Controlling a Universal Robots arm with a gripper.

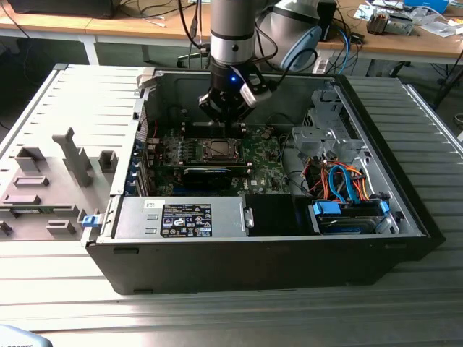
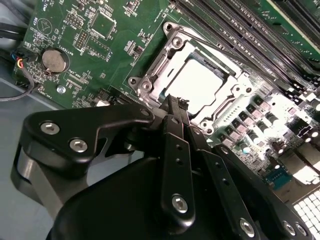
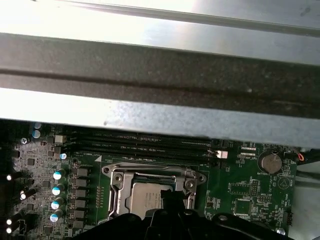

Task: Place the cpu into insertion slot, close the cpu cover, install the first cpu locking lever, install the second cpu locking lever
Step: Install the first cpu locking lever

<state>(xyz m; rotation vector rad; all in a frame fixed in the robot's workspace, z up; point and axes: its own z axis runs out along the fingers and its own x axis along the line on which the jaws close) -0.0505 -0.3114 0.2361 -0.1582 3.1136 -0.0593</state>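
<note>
I saw the open PC case (image 1: 207,184) on a ribbed metal table (image 1: 217,311). Grey side panel (image 1: 58,166) lay at exterior view's left. Orange/blue cables (image 1: 340,181) sat at its right, coin battery (image 2: 54,60) on the board.

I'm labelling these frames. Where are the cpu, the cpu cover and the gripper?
cpu (image 2: 202,90), second wrist view, on its bright metal top.
cpu cover (image 2: 172,50), second wrist view, on the frame's corner by a screw.
gripper (image 2: 175,106), second wrist view, at the fingertips over the cover's edge.

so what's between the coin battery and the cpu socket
Bare green motherboard with small chips separates the coin battery from the cpu socket, in the second wrist view.
</note>
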